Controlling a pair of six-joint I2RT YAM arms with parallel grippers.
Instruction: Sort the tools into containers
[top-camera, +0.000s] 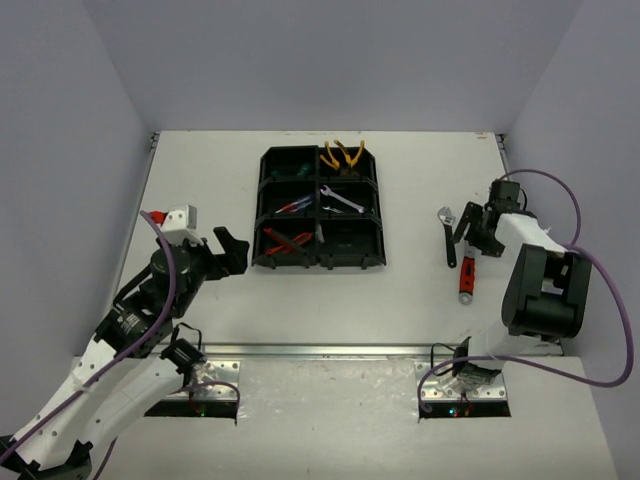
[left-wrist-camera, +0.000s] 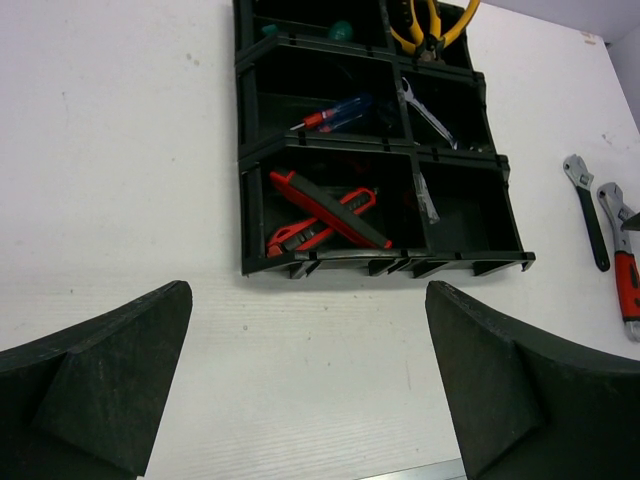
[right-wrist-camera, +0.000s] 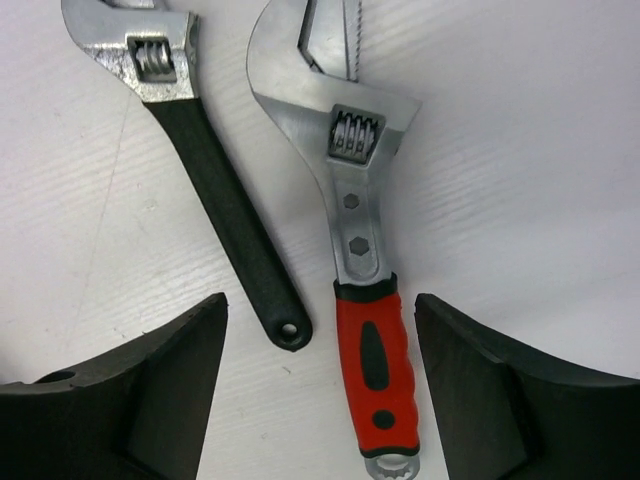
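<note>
The black organizer tray (top-camera: 320, 262) sits at mid-table, and its near rim shows in the left wrist view (left-wrist-camera: 385, 262). It holds yellow pliers (top-camera: 343, 153), screwdrivers (left-wrist-camera: 335, 113), a silver wrench (left-wrist-camera: 425, 110) and red-black tools (left-wrist-camera: 325, 210). My left gripper (left-wrist-camera: 310, 380) is open and empty, hovering over bare table just near-left of the tray. My right gripper (right-wrist-camera: 320, 380) is open and low over the table. Its fingers straddle the handle of a red-handled adjustable wrench (right-wrist-camera: 375, 370) without touching it. A black-handled adjustable wrench (right-wrist-camera: 230, 215) lies just to its left.
Both wrenches lie right of the tray in the top view: the black-handled one (top-camera: 447, 235) and the red-handled one (top-camera: 467, 283). The near-right tray compartment (left-wrist-camera: 470, 215) holds only a small silver piece. White walls enclose the table.
</note>
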